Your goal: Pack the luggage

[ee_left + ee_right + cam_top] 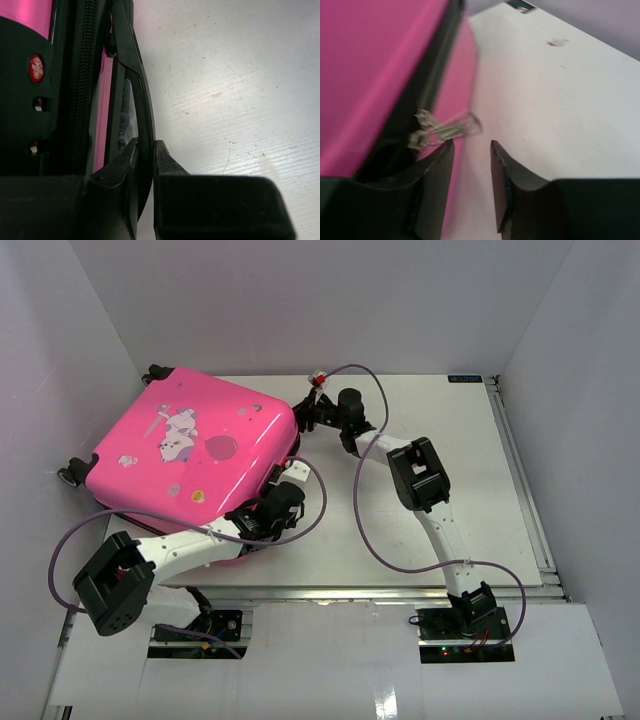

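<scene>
The luggage (pixel 190 445) is a glossy hot-pink suitcase with cartoon prints, lying flat and closed at the table's left, black wheels at its far left. My left gripper (pixel 268 508) is at its near right edge, shut on the thin black luggage handle (pixel 135 75), which runs between the jaws of the left gripper (pixel 146 147). My right gripper (pixel 305 415) is at the suitcase's far right corner. In the right wrist view this gripper (pixel 472 145) is open, and the metal zipper pulls (pixel 445 129) hang free just above its left fingertip.
White table (pixel 430 410) stretches to the right of the suitcase, with a metal rail (pixel 530 510) along its right edge. Grey walls close in on the left, back and right. Purple cables (pixel 360 510) loop over both arms.
</scene>
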`<action>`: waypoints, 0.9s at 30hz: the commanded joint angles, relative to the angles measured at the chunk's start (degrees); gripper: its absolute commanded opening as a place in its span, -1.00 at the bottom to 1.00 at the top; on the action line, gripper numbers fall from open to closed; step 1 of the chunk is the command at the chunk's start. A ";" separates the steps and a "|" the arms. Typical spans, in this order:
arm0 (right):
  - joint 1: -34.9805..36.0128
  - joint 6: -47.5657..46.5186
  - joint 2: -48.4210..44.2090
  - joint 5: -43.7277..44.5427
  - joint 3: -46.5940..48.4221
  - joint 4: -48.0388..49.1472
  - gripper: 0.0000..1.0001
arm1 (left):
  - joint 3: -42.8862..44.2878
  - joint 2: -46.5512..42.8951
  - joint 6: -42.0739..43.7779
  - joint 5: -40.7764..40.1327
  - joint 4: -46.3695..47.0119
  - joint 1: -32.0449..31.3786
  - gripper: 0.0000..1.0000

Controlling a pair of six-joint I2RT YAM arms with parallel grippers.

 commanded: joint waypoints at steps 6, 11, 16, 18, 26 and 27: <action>-7.93 4.75 -14.72 17.41 -16.94 2.04 0.79 | 14.25 11.51 -1.07 4.62 2.96 -1.73 -1.00; -14.71 8.91 -23.37 17.28 -27.26 1.02 0.94 | 20.90 17.07 0.56 7.18 5.42 -1.45 -1.00; -21.65 13.54 -30.06 11.00 -34.29 -2.28 0.80 | 27.30 20.87 2.11 8.42 5.21 -1.31 -1.00; -22.96 11.72 -32.48 9.86 -36.13 -3.98 0.80 | 28.70 21.48 2.54 8.53 4.78 -1.23 -1.00; -22.99 1.21 -47.14 17.16 -44.46 -25.20 0.80 | 34.08 26.28 3.91 12.14 8.00 1.92 -0.83; -22.92 0.80 -49.53 17.78 -45.89 -26.38 0.80 | 35.03 26.97 3.23 12.42 7.80 2.88 -0.80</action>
